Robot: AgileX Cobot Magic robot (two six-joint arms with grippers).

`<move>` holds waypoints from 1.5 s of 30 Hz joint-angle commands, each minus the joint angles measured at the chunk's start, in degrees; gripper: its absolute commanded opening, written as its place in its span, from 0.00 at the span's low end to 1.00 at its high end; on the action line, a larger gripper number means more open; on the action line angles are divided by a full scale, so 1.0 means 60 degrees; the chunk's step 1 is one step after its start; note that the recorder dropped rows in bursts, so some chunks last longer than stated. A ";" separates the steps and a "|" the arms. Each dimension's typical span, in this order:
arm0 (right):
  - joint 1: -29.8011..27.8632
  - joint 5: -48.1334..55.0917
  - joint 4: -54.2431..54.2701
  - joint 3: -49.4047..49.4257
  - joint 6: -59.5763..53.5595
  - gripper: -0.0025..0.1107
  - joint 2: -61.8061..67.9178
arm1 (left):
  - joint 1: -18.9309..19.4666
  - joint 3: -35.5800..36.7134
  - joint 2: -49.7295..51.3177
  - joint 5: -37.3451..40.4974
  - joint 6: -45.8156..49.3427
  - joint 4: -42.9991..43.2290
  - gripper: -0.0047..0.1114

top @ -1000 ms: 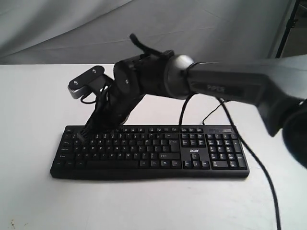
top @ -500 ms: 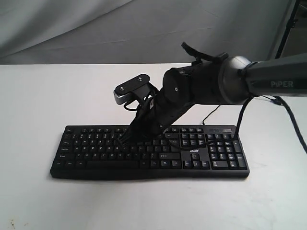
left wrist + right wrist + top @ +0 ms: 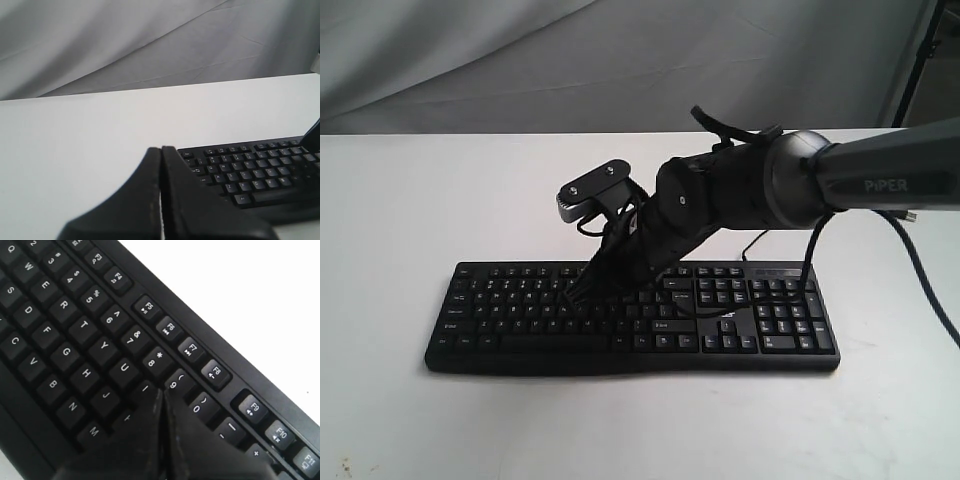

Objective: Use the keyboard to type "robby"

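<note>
Right gripper point(image 3: 574, 296), clenched shut, has slid from the keyboard's point(image 3: 520, 332) 9 o'clock end toward 3 o'clock, tip now down around I/O/9, so probably the "o"; keyboard sits mid-table point(image 3: 400, 220).

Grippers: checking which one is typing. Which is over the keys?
The right gripper, tips shut, over the keyboard beside I and 9; the left gripper is off it, over the table.
</note>
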 commanded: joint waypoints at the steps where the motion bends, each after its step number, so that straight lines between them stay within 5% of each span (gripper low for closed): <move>1: -0.0013 -0.0140 -0.0129 0.0049 -0.0097 0.02 -0.0028 | -0.0061 0.0041 -0.0033 -0.0069 -0.0026 0.0045 0.04; 31: 0.0026 0.0068 -0.0136 0.0049 -0.0097 0.02 -0.0466 | -0.0061 0.0041 -0.0033 -0.0069 -0.0026 0.0045 0.04; 45: 0.1250 0.0951 0.0043 -0.1333 -0.0097 0.02 0.0422 | -0.0061 0.0041 -0.0033 -0.0069 -0.0026 0.0045 0.04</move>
